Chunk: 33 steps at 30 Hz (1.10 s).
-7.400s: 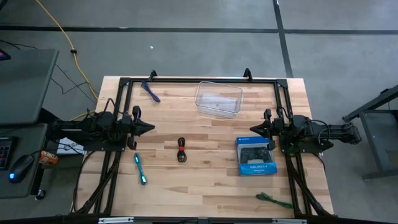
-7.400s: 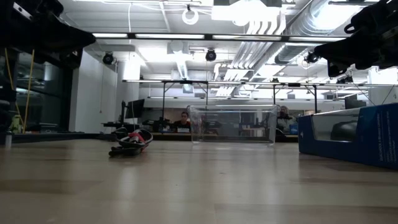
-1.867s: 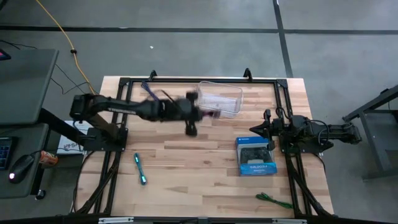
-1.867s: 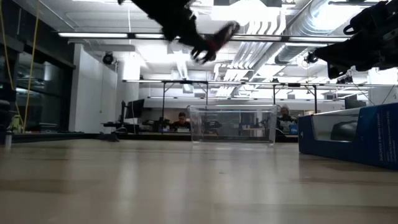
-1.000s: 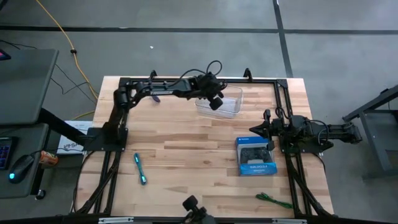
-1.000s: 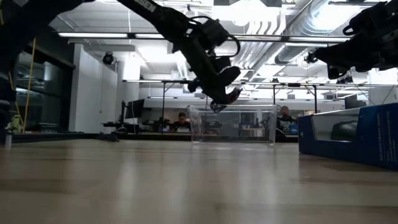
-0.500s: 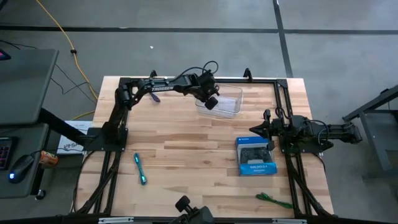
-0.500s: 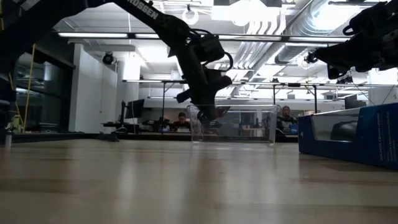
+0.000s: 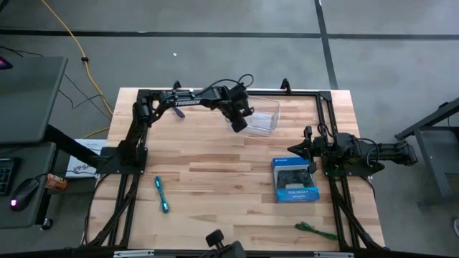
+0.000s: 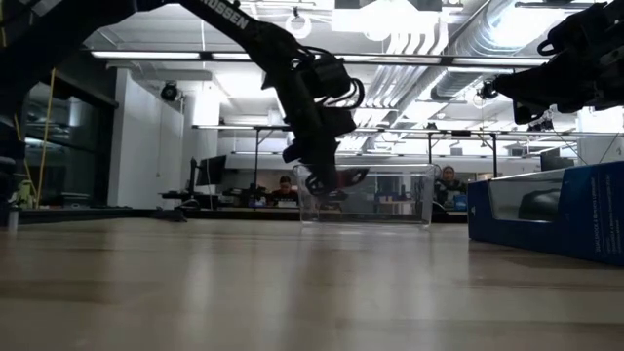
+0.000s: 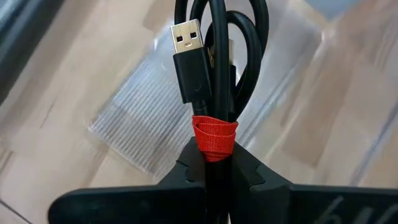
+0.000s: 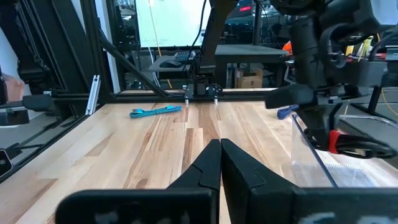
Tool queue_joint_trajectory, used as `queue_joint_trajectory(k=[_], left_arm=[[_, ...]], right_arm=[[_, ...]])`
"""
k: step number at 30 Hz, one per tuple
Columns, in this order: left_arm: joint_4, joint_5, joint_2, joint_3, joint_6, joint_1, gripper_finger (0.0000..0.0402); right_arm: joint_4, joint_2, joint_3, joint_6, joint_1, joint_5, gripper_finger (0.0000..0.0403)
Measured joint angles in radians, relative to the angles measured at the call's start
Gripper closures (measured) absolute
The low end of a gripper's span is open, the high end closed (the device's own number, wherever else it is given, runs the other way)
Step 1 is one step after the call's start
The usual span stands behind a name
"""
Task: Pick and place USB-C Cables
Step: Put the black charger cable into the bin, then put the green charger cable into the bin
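Observation:
My left gripper (image 9: 239, 123) is shut on the black cable bundle with the red band (image 11: 214, 74) at the left end of the clear tub (image 9: 262, 115). In the low view the bundle (image 10: 343, 180) is below the tub's rim. The dark purple cable (image 9: 174, 106) lies at the far left, partly under my left arm. The cyan cable (image 9: 161, 194) lies near left and the green cable (image 9: 315, 230) near right, both flat on the table. My right gripper (image 9: 294, 149) is shut and empty at the right side. My left gripper pinches the black bundle between its two fingers (image 11: 186, 177), at the lower edge of the red band (image 11: 214, 152). The loops and a USB plug (image 11: 188, 43) stick out past the fingertips. The fingers slant down from the table's left. The bundle is clear of the tub's floor.
The blue controller box (image 9: 295, 180) lies flat on the table just near of my right gripper. A black frame (image 9: 215, 92) runs along the table's far edge and sides. Bare wood lies in the table's middle (image 9: 215, 179).
My left gripper has gone down and across from the table's left side, to the tub's left end. It has turned, and the black bundle, picked up since, now points toward the right at about tub height.

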Motion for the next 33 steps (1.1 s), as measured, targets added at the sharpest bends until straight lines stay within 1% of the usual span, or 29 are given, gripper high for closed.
queue_joint_trajectory(k=[4, 13, 24, 28, 33], left_arm=[[-0.031, -0.017, 0.000, 0.000, 0.052, -0.010, 0.0397], [-0.027, -0.032, 0.000, 0.000, 0.053, -0.021, 0.0361], [-0.031, -0.032, -0.001, 0.000, 0.070, -0.023, 0.0332], [-0.030, -0.032, -0.001, 0.000, 0.070, -0.029, 0.0304], [-0.021, -0.032, -0.001, 0.000, 0.070, -0.033, 0.0257]], right_arm=[[0.000, 0.000, 0.000, 0.000, 0.000, 0.000, 0.0402], [0.000, 0.000, 0.000, 0.000, 0.000, 0.000, 0.0402], [0.000, 0.000, 0.000, 0.000, 0.000, 0.000, 0.0402], [0.000, 0.000, 0.000, 0.000, 0.000, 0.000, 0.0402], [0.000, 0.000, 0.000, 0.000, 0.000, 0.000, 0.0402]])
